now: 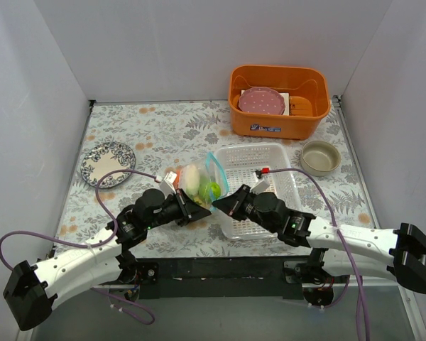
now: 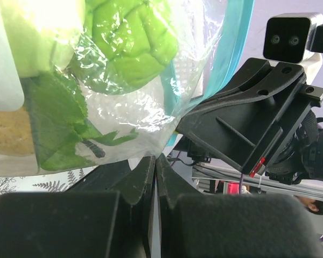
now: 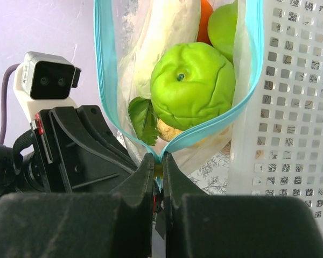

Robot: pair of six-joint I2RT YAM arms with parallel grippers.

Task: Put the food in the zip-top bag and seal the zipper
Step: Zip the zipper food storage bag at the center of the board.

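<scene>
Looks like left fingers clamp the bag steady so right fingers, pinched on the zipper, can seal the food in.

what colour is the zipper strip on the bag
Light blue, edging toward teal; the zipper shows best in the right wrist view.
</scene>
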